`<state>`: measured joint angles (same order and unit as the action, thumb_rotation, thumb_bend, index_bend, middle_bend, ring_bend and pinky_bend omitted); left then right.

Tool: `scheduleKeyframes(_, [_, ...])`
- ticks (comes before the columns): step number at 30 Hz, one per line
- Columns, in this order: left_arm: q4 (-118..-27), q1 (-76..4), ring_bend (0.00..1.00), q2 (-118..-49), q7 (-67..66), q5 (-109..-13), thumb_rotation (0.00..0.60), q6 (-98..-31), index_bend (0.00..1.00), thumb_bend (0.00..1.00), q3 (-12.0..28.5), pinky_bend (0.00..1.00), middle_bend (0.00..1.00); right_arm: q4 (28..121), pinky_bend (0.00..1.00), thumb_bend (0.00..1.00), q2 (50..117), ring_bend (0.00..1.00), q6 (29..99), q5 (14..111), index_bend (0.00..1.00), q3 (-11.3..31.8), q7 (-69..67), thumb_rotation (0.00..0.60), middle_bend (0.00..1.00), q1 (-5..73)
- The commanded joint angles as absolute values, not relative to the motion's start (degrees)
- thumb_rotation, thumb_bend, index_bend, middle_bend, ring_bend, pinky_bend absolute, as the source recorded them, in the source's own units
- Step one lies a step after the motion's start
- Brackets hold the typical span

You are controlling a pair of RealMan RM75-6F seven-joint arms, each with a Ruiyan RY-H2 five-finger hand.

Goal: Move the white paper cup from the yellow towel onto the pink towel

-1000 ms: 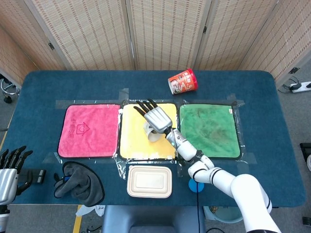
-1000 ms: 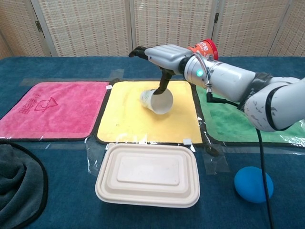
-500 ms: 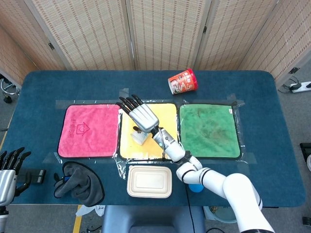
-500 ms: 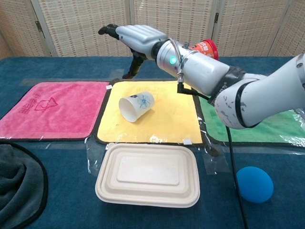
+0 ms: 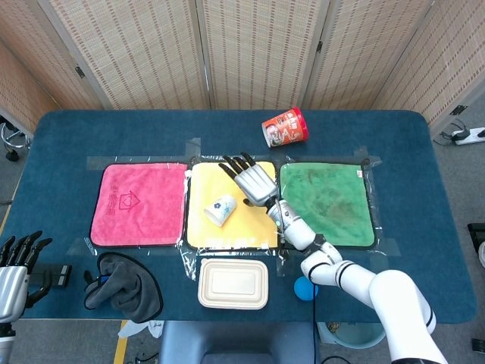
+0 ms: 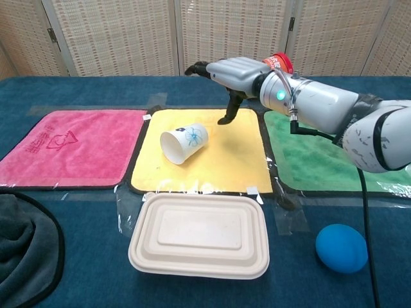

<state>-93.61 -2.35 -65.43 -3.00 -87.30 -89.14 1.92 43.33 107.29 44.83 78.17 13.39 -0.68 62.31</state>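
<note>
The white paper cup (image 5: 220,209) (image 6: 183,142) lies on its side on the yellow towel (image 5: 254,226) (image 6: 225,160), mouth toward the front left, a blue print on its wall. My right hand (image 5: 254,181) (image 6: 232,72) hovers above the towel's back right part, open with fingers spread, holding nothing and apart from the cup. The pink towel (image 5: 139,203) (image 6: 67,147) lies flat to the left, bare. My left hand (image 5: 15,269) rests open at the table's front left corner, seen only in the head view.
A green towel (image 5: 326,203) (image 6: 321,163) lies right of the yellow one. A red can (image 5: 285,127) lies at the back. A lidded takeaway box (image 5: 233,283) (image 6: 200,235), a blue ball (image 6: 341,248) and a dark cloth (image 5: 125,287) sit along the front.
The right hand pushed the cup left; the cup turned and now lies on the yellow towel. The hand swung left, then back right and above the towel's rear.
</note>
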Motion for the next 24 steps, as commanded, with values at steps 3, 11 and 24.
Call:
scheduleKeyframes(3, [-93.6,-2.3,0.14,-65.5,-3.0,-87.3,0.600,-89.1,0.21,0.58,1.9,0.00,0.14,39.1,0.01,0.24,109.7,0.09,42.4,77.7,0.00,12.8,0.0,0.600,0.05,63.2])
scheduleKeyframes(11, [-93.6,-2.0,0.14,-65.5,-3.1,-87.2,0.600,-89.3,0.21,0.58,1.8,0.00,0.14,31.9,0.01,0.23,115.2,0.09,40.3,78.2,0.00,13.0,-1.9,0.600,0.05,66.6])
scheduleKeyframes(24, [-93.4,-1.3,0.14,-65.2,-2.9,-87.1,0.600,-90.1,0.21,0.58,1.7,0.00,0.14,26.2,0.01,0.23,121.0,0.08,41.0,78.6,0.00,15.6,-5.9,0.600,0.06,72.8])
